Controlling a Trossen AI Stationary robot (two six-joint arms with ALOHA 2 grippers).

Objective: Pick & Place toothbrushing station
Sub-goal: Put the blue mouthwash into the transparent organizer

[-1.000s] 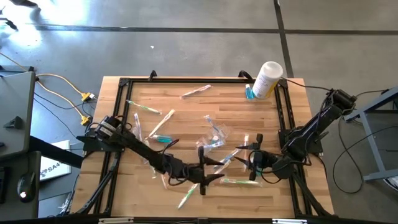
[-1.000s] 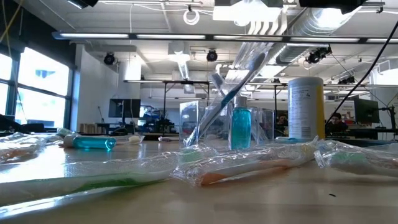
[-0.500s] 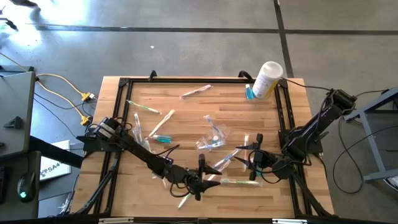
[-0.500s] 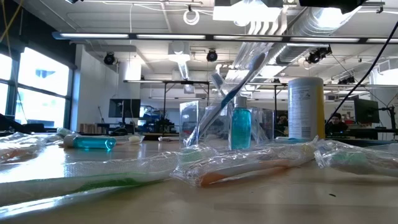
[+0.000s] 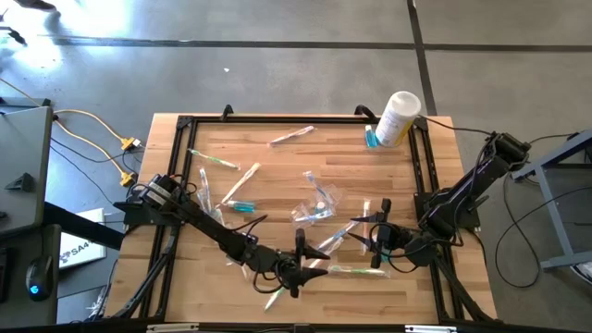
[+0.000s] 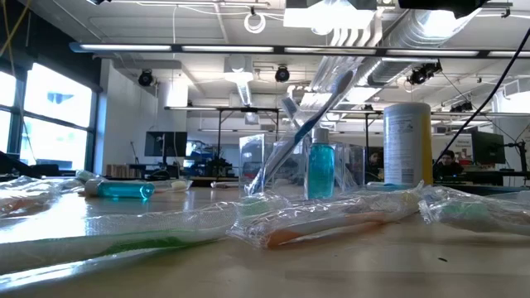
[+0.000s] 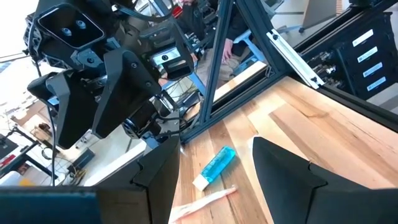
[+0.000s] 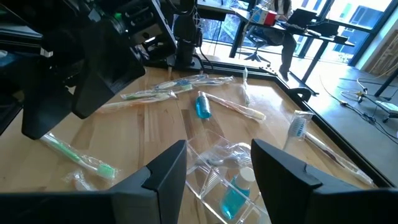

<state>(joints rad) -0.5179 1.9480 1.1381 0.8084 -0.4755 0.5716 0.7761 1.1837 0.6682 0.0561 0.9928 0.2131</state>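
Light, slippery wrapped toothbrushes [image 5: 350, 271] and teal tubes [image 5: 240, 207] lie scattered across the wooden table [image 5: 277, 166], around a clear rigid holder [image 5: 314, 208] at its middle; each brush is probably best pinched mid-handle. The left gripper [image 5: 298, 279] hovers open and empty near the front edge; the right gripper [image 5: 377, 242], also open and empty, waits beside the holder. Film wrappers blur the brushes' outlines.

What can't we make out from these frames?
- Label text on the white canister: too small in the low view and from above.
- Left gripper, high view: what lies under its fingers is hidden by the arm.
- Clear plastic holder, right wrist view: its near end is hidden behind the right gripper fingers.
- Both arms: out of frame in the low view.
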